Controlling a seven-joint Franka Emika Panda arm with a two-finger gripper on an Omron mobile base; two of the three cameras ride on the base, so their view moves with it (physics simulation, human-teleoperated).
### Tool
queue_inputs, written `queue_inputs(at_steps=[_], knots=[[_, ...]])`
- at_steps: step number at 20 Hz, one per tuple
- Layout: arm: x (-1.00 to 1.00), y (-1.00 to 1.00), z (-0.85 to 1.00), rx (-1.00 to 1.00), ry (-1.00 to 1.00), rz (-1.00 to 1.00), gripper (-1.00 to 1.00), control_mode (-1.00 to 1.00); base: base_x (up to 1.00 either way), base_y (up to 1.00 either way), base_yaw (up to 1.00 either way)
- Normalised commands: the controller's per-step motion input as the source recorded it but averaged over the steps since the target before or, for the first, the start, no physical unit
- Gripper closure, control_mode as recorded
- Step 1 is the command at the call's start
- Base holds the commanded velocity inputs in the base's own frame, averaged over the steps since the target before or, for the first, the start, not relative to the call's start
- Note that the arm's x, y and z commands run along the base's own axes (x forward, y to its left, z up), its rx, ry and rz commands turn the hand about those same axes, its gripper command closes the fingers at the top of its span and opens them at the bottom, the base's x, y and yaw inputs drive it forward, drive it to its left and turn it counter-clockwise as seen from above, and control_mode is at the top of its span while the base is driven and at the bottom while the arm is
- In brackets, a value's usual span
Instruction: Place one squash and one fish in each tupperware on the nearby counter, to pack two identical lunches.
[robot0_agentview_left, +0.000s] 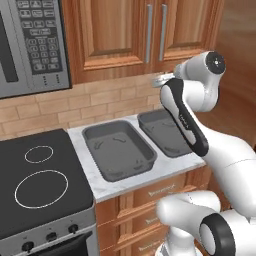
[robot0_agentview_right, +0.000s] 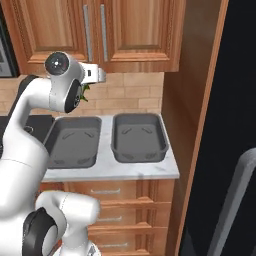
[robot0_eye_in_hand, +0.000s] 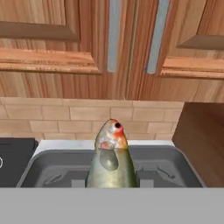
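A pale marble table (robot0_agentview_left: 120, 185) carries two dark grey tupperware side by side, the left one (robot0_agentview_left: 119, 149) and the right one (robot0_agentview_left: 165, 131), both empty. A black stovetop (robot0_agentview_left: 40, 185) sits to the left, brick backsplash (robot0_agentview_right: 135, 90) and wooden cabinets (robot0_agentview_right: 130, 30) behind, a microwave (robot0_agentview_left: 30, 45) above the stove. My hand (robot0_agentview_right: 86, 92) hangs high near the gap between the two tupperware, clamped together on the greenish-yellow fish (robot0_eye_in_hand: 111, 157). My own wrist hides the fingers; from the right base view just a green sliver of the fish shows. Its long axis runs along my fingers, reddish head pointing away toward the far wall.
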Motion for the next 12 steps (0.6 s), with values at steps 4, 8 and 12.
queue_inputs(at_steps=[4,8,12], knots=[[0.00,0.00,0.00,0.00,0.00,0.00,1.00,1.00,0.69,0.01,0.00],[0.04,0.00,-0.45,-0.02,0.07,0.00,1.00,-1.00,0.06,0.01,0.00],[-0.13,-0.08,-0.84,-0.02,0.18,0.00,1.00,-1.00,0.00,0.00,0.00]])
